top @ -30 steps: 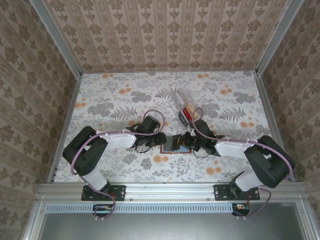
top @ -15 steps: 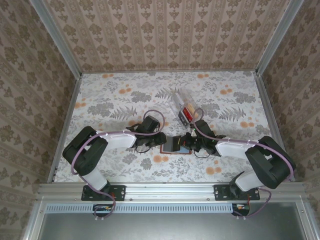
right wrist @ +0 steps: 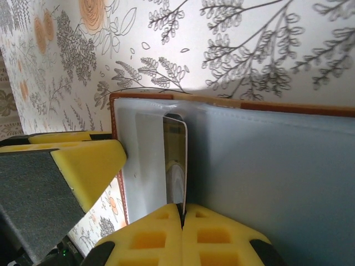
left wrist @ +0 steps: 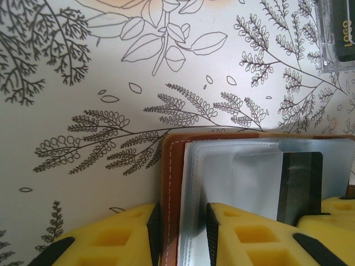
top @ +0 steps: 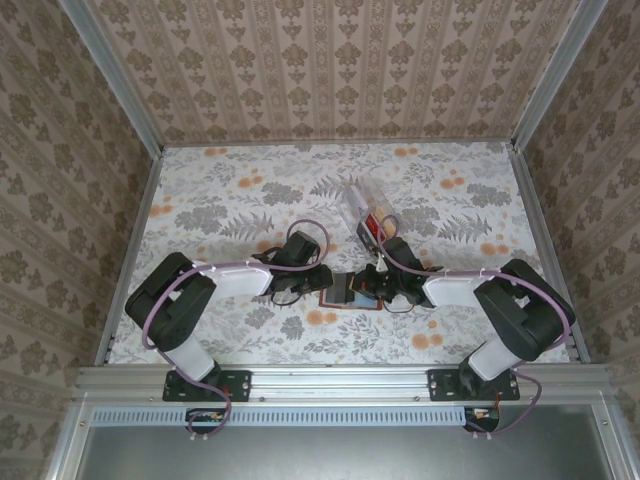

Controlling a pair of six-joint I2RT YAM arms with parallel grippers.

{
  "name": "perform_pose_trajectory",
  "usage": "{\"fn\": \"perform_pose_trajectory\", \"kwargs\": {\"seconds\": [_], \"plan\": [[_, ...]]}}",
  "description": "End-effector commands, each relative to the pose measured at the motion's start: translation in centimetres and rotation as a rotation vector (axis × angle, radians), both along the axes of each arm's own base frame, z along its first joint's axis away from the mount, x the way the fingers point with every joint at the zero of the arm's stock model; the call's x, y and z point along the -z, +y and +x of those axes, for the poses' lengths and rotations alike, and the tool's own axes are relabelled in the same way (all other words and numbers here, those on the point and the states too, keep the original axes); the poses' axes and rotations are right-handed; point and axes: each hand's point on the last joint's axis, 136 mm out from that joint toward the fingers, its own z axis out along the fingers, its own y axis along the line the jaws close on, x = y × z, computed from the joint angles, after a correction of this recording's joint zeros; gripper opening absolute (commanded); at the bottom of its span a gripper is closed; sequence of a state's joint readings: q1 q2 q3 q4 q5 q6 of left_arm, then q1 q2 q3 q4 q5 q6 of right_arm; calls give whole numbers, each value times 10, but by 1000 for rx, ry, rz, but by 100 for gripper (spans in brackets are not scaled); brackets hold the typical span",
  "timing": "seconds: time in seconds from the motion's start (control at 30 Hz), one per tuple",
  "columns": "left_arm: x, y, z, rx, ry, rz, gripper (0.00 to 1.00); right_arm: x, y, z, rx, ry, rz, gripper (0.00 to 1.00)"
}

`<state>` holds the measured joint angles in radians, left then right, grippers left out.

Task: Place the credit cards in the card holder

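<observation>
L pincer (left wrist: 182, 221) clamps card holder (left wrist: 173, 183) edge on worktop (left wrist: 83, 83); R pincer (right wrist: 182, 213), pressed tight, pinches credit card (right wrist: 176, 160) at its sleeve.

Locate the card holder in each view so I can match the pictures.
Top external: the card holder lies open just below picture centre.
Left wrist: the card holder, bottom centre to right edge, brown stitched border at left.
Right wrist: the card holder, centre to right edge, brown border on top.
Shared landmark: the fern-print tablecloth beneath it.
</observation>
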<state>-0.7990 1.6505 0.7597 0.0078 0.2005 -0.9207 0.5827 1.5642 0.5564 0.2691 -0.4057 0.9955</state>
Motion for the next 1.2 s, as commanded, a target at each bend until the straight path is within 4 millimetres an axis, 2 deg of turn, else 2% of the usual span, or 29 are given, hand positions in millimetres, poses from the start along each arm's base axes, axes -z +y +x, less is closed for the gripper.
{"fn": "perform_pose_trajectory", "kwargs": {"seconds": [0.0,0.17,0.4,0.47,0.6,0.7,0.83,1.03,1.17], "plan": [[13,-3,-9,12,38,16,30,5,12,-6,-50,36,-5,7],[11,-3,-8,9,33,14,30,2,19,-2,-64,35,-18,12],[12,-1,-9,3,33,21,30,-4,0,-3,-40,13,-119,24],[12,0,-9,3,32,20,30,-2,-1,-3,-39,15,-131,25],[11,-1,-9,7,31,14,30,-1,6,-2,-54,23,-107,17],[10,-2,-9,6,29,11,30,2,11,0,-59,32,-94,16],[8,-3,-9,8,24,1,31,-4,21,3,-90,17,-66,12],[7,-3,-9,2,21,-2,33,-9,31,5,-116,14,-54,17],[9,2,-10,-11,23,14,34,-17,25,5,-104,0,-84,22]]}}
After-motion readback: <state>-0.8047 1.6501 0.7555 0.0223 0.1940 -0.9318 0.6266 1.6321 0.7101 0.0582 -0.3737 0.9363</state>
